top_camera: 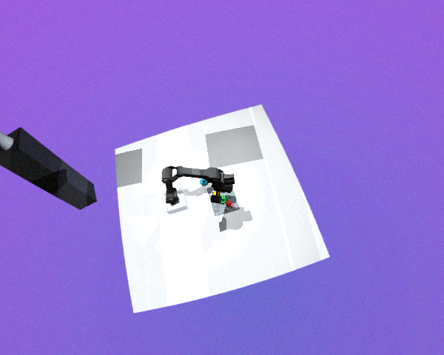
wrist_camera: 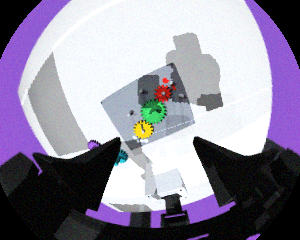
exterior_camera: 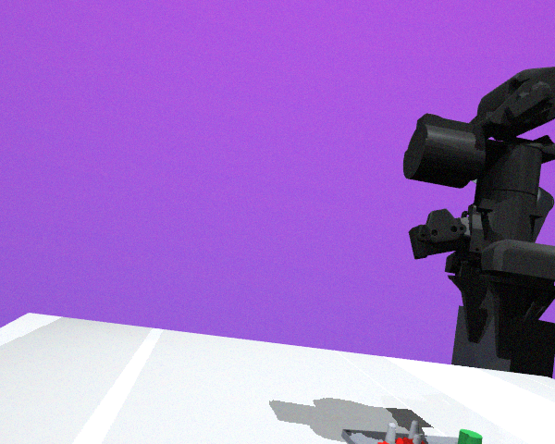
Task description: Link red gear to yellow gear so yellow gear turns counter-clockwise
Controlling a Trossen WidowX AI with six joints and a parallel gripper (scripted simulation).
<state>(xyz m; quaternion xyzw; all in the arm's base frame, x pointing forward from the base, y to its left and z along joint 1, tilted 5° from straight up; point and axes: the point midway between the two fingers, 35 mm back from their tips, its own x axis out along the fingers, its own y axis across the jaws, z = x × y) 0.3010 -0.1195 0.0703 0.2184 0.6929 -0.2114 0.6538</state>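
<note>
The grey board point(top_camera: 219, 209) point(wrist_camera: 115, 105) carries the red gear point(top_camera: 229, 203) point(wrist_camera: 162, 96) and the yellow gear point(top_camera: 214, 193) point(wrist_camera: 143, 130). A green gear point(top_camera: 223, 199) point(wrist_camera: 153, 111) sits between them and appears to touch both; its knob point(exterior_camera: 470, 437) also shows in the exterior view. I cannot tell if it is fully flat. Empty pegs point(wrist_camera: 143, 91) point(wrist_camera: 131, 113) point(wrist_camera: 181, 96) stand around them. A cyan gear point(top_camera: 203, 182) point(wrist_camera: 121, 157) and a purple gear point(wrist_camera: 94, 145) are off the board, partly hidden by a finger in the wrist view. My gripper point(wrist_camera: 157, 140) is open and empty above the board.
The white robot base block point(top_camera: 177, 206) point(wrist_camera: 169, 182) stands beyond the yellow gear's side of the board. The arm reaches over the cyan gear's side. Shadows of the arm fall across the board and table. A dark post-like object point(top_camera: 46, 168) shows at left in the top view.
</note>
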